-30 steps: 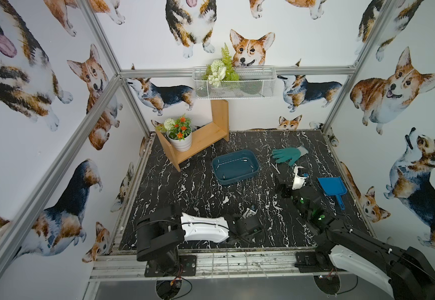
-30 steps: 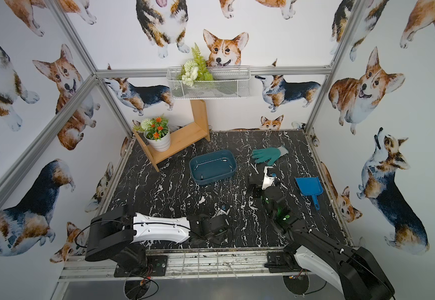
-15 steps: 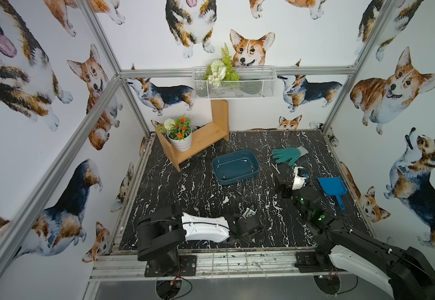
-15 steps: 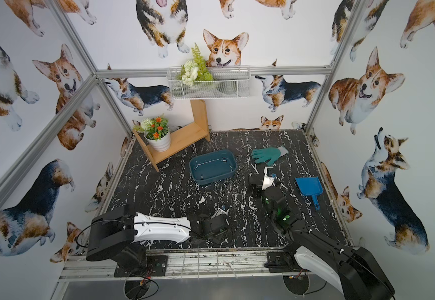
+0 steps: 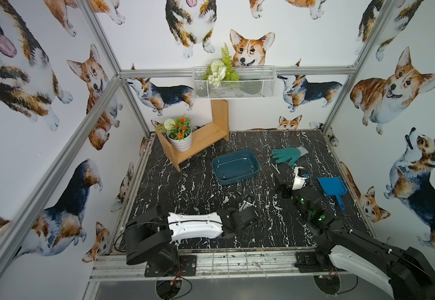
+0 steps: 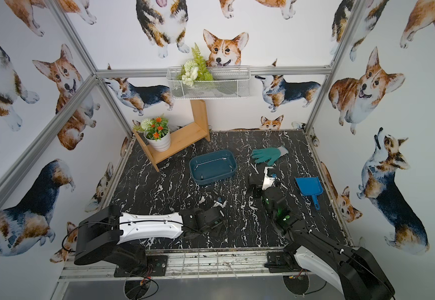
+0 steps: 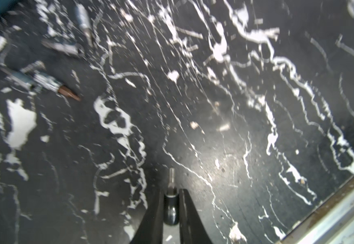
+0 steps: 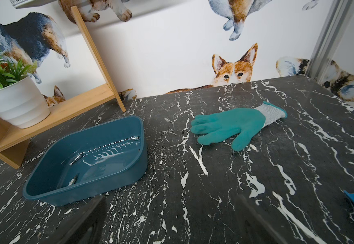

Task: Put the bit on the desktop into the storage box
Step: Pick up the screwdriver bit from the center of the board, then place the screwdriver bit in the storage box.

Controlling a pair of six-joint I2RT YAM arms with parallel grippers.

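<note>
Since a second ago, closed up at the left pincer: now pinching a bit by its dark shank, metal tip poking out ahead, down at the bench in its front half. Loose bits lying on the bench farther off. Spread wide at the right pincer, nothing between, facing the box and a glove. Inside the box, three stored bits; just beside the right arm, a blue scoop.
</note>
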